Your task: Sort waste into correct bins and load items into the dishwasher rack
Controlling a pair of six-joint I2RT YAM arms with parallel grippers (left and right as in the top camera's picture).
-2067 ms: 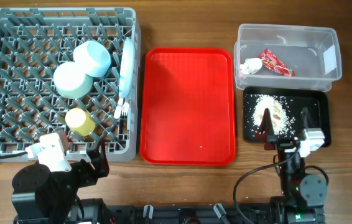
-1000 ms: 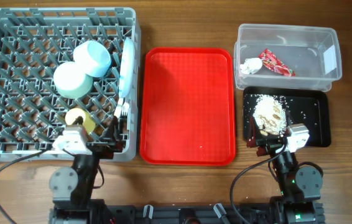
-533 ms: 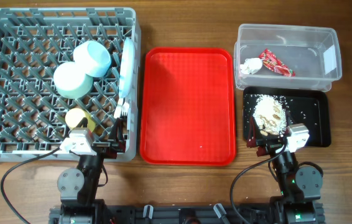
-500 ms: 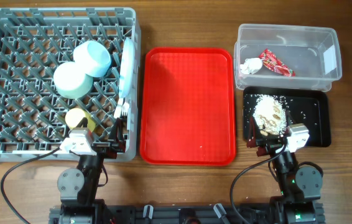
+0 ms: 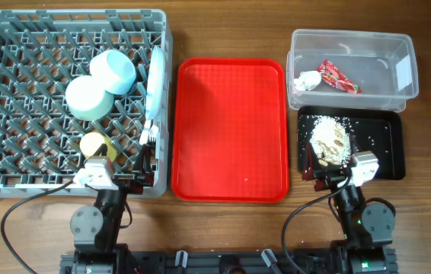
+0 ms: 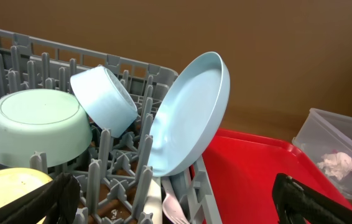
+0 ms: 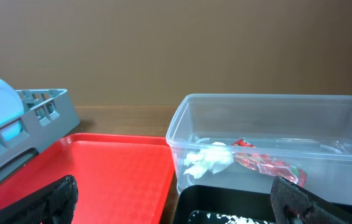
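Note:
The grey dishwasher rack (image 5: 17, 91) holds the light blue bowl (image 5: 113, 71), the pale green bowl (image 5: 87, 97), the yellow cup (image 5: 94, 144) and the pale plate (image 5: 154, 84), which stands on edge. A white fork (image 6: 175, 208) lies in the rack below the plate (image 6: 188, 118). The clear tub (image 5: 387, 46) holds the red-and-white wrapper (image 5: 339, 77) and the napkin (image 5: 307, 80). The black tray (image 5: 387, 141) holds the food scraps (image 5: 328, 141). My left gripper (image 5: 116, 181) (image 6: 182, 205) is open and empty at the rack's front edge. My right gripper (image 5: 330, 173) (image 7: 176, 199) is open and empty at the black tray's front edge.
The flat red serving tray (image 5: 229, 129) lies between the rack and the bins with nothing on it. Both arm bases stand at the table's front edge. Brown wooden table shows around everything.
Since two seconds ago, my left arm has swung right and settled at the rack's front edge. My right arm drew back slightly from the black tray. Nothing moved in the last half second.

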